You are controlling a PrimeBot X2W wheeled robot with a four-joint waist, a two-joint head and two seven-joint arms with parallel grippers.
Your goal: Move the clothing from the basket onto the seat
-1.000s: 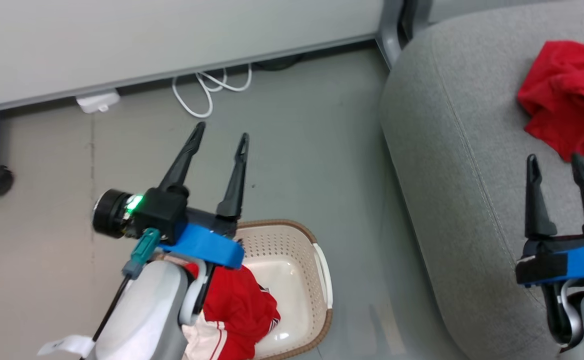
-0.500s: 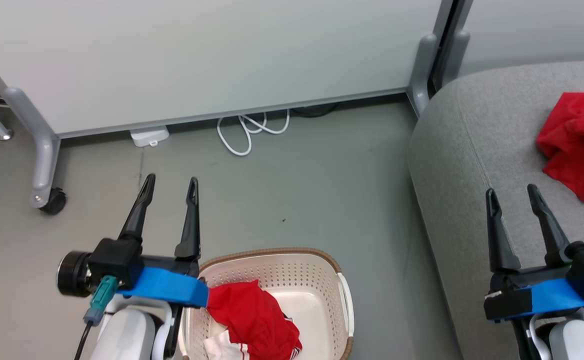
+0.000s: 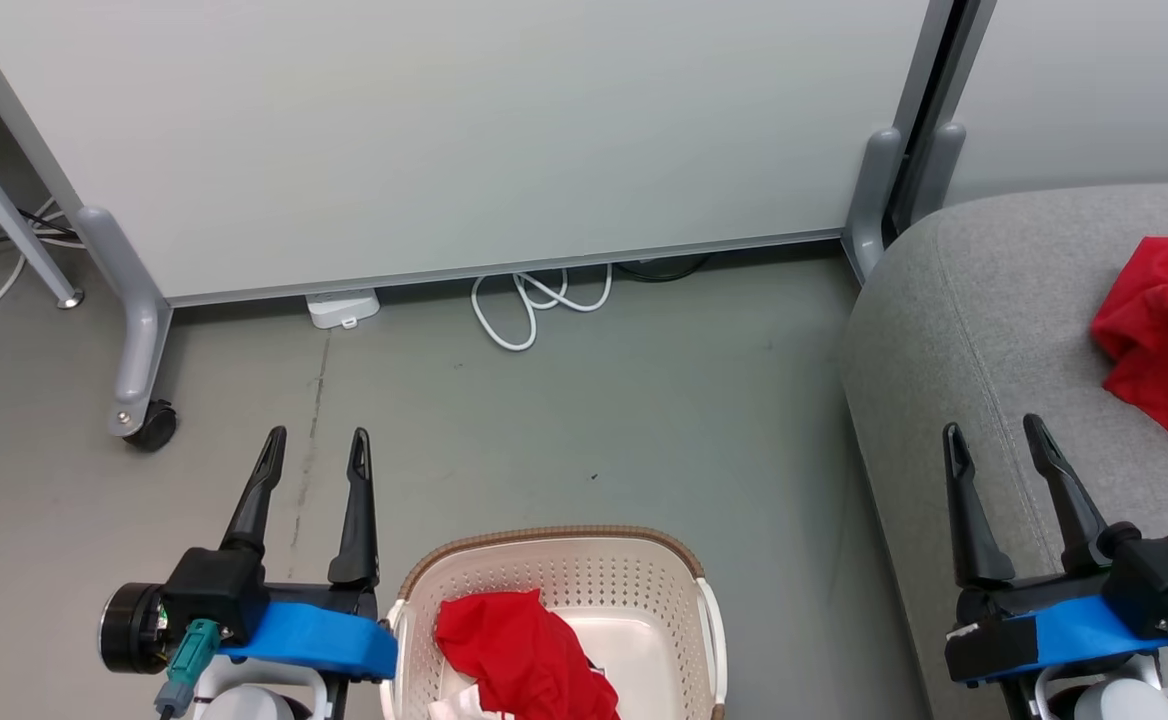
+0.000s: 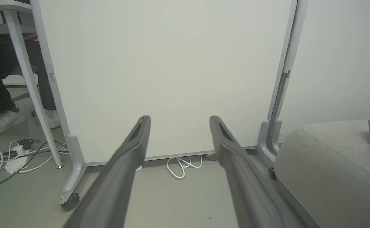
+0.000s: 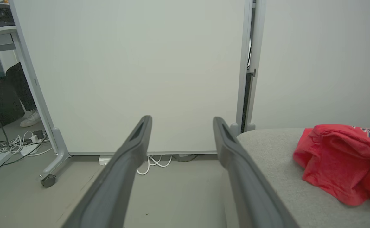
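Halfway, I'd say: one red garment [image 3: 1159, 330] lies on the seat [image 3: 944, 350], the other garment [image 3: 524, 650] is in the basket [image 3: 544, 535]. Left end effector [image 3: 318, 434] and right end effector [image 3: 992, 426] are both spread apart and empty. Next up, I reckon, the left dips into the basket.

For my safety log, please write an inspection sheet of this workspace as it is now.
Surface: grey floor; the basket stands on it beside the seat.
Job's things: printed red garment lies on the seat; red and white garment lies in the basket.
Clutter: small white box at the foot of the white panel.
Grippers: left gripper and right gripper open, empty.
Cables: white cable looped on the floor under the panel.
Surroundings: panel on casters; a person's shoes beyond it.
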